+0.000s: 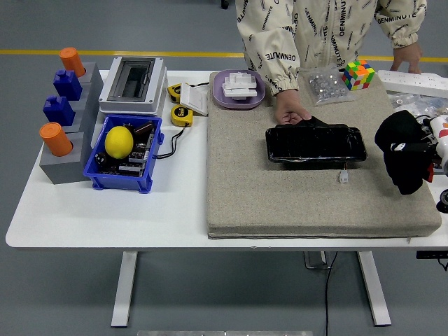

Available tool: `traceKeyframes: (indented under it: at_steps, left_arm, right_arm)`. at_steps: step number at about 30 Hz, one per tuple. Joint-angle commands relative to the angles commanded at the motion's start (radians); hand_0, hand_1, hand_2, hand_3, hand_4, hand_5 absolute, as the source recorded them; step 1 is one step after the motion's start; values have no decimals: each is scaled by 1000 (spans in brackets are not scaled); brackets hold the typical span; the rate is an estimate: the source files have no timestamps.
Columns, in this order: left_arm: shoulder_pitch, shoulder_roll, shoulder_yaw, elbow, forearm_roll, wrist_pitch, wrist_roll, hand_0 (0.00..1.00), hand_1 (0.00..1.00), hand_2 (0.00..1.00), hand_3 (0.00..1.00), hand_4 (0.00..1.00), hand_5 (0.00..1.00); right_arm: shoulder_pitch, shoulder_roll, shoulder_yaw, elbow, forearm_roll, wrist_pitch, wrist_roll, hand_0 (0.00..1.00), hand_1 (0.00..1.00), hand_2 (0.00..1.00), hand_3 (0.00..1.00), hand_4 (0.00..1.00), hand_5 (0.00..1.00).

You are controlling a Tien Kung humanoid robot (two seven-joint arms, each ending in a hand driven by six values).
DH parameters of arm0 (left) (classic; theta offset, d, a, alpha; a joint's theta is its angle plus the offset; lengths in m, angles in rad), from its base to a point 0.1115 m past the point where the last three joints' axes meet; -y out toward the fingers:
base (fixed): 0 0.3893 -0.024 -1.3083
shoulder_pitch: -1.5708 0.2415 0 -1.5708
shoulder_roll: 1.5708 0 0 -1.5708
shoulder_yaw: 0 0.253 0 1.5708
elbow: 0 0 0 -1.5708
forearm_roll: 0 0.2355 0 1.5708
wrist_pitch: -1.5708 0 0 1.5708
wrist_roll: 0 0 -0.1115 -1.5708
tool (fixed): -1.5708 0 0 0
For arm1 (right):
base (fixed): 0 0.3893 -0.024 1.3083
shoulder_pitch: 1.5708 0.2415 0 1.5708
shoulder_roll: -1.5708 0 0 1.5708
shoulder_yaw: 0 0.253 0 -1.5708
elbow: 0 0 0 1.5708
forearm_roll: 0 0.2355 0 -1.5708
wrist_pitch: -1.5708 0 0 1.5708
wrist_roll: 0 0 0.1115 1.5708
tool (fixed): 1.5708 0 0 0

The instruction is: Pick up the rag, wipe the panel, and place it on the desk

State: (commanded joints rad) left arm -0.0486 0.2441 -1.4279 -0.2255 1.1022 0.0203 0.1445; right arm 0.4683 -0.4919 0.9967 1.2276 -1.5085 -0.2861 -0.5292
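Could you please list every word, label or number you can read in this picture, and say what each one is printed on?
"DENMINUTE", repeated all over the person's cream printed jacket; some repeats are cut off or upside down.
Yellow tape measures: labels too small to read.
White electrical box with a dark window: no legible text.
Glossy black rectangular panel: nothing readable.
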Motion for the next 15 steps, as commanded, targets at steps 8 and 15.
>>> traceKeyframes:
  at_steps: [8,15]
  left_arm:
    - [2,1,-1,1,0,1,0,605,642,657,561,627,445]
    - [4,0,2,0,-2,0,0,604,642,655,561,627,444]
  right_arm:
    - [-1,-6,10,2,-1,20,7,661,639,701,591,998,370]
    - [-6,-8,11,4,-2,34,14,752,723,783,751,998,397]
